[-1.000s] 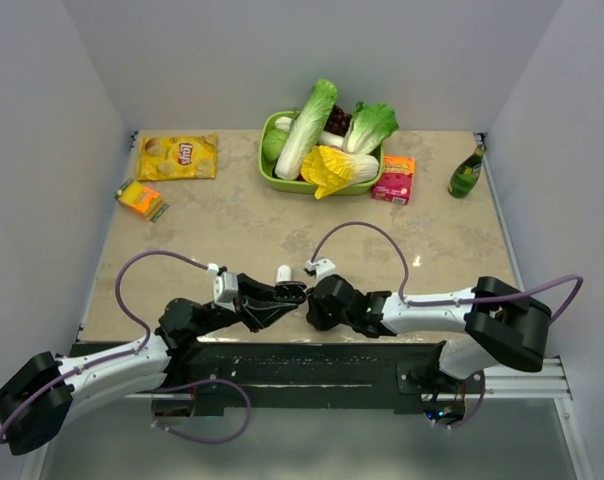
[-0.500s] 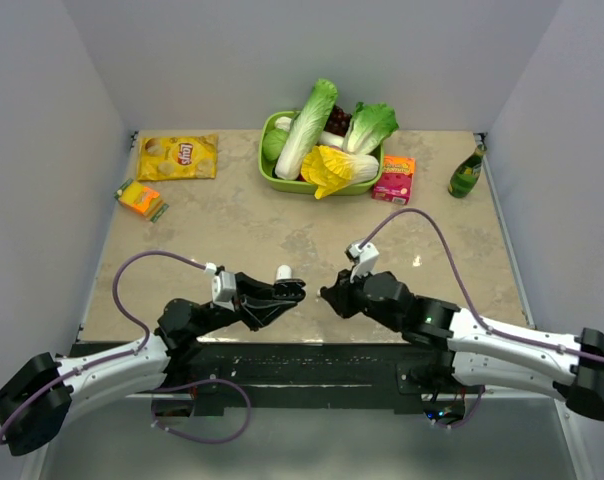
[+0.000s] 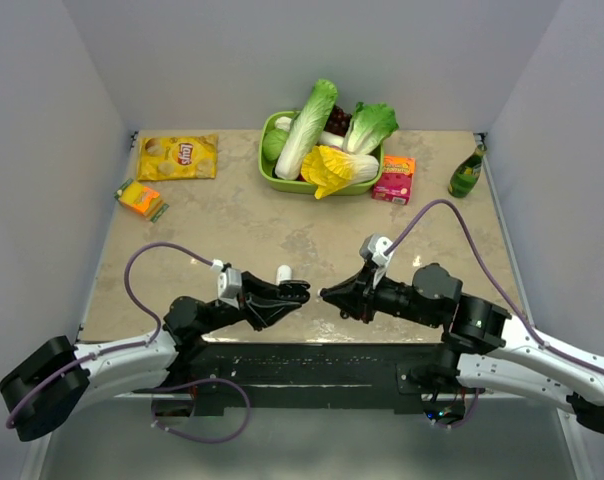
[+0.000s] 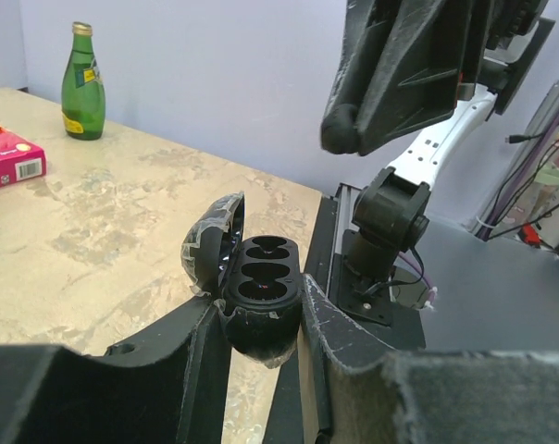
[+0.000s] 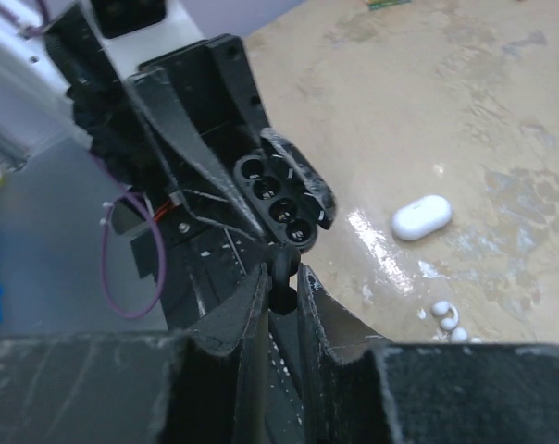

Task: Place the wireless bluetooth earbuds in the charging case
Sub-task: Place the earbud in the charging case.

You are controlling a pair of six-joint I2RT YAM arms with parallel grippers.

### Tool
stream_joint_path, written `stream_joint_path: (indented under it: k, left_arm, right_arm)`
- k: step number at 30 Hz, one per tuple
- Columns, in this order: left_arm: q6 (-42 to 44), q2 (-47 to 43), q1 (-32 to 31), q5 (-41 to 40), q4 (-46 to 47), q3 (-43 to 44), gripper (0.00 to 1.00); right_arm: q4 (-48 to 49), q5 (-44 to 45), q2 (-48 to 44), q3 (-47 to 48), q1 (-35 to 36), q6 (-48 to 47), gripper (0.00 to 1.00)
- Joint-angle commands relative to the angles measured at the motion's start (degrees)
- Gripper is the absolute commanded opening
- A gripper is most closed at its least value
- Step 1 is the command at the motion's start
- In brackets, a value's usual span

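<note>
My left gripper (image 4: 261, 322) (image 3: 288, 293) is shut on a black charging case (image 4: 259, 277) (image 3: 297, 291), held well above the table's near edge. Its lid is swung open to the back and the round sockets show. My right gripper (image 5: 281, 285) (image 3: 330, 294) is shut on a small black earbud (image 5: 281, 268), and its tip sits just short of the case (image 5: 281, 199). A glossy white oval case (image 3: 283, 273) (image 5: 421, 217) lies shut on the table behind the grippers. Two small white earbuds (image 5: 446, 316) lie near it.
A green tray (image 3: 267, 172) of vegetables stands at the back middle. A pink box (image 3: 394, 179) (image 4: 6, 162) and a green bottle (image 3: 467, 172) (image 4: 83, 83) are at the back right. A yellow chip bag (image 3: 178, 157) and an orange packet (image 3: 140, 198) are at the back left.
My right gripper has drawn back a little to the right from the case, and its arm has swung out to the right. The left gripper and case have stayed put.
</note>
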Motion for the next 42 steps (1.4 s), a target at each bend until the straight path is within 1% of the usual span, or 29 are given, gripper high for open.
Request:
stream_joint_path:
  k: [1,5,8,13,18,27,42]
  left_arm:
    - [-1.0,0.4,-0.2,2.8,6.6,-3.3,0.0]
    - [-1.3,1.7,-0.2,5.8,6.5,-0.4,0.0]
    - [-2.0,2.6,-0.2,7.4,7.9,0.0,0.0]
    - [-2.8,4.4,-0.2,8.9,10.4,0.9,0.0]
    - [-2.9,6.3,-0.2,10.5,11.0,2.5,0.0]
    - [-3.0,7.8,-0.2,12.3,12.4,4.0,0.0]
    - [-3.3,8.4,-0.2,13.7,13.8,4.3,0.0]
  right_arm:
    - [0.3,-10.0,-1.5,0.8,0.0,-5.3,0.0]
    - [-0.7,-10.0,-0.2,2.0,0.0,-6.1,0.0]
    - [-1.8,-9.3,1.1,2.9,0.0,-6.7,0.0]
    - [1.3,-9.4,0.8,1.7,0.0,-6.4,0.0]
    - [3.0,-9.7,2.6,1.2,0.2,-6.4,0.0]
    - [3.3,-11.7,6.1,1.0,0.4,-7.2,0.0]
    - [2.1,-9.5,8.5,1.5,0.6,-7.4,0.0]
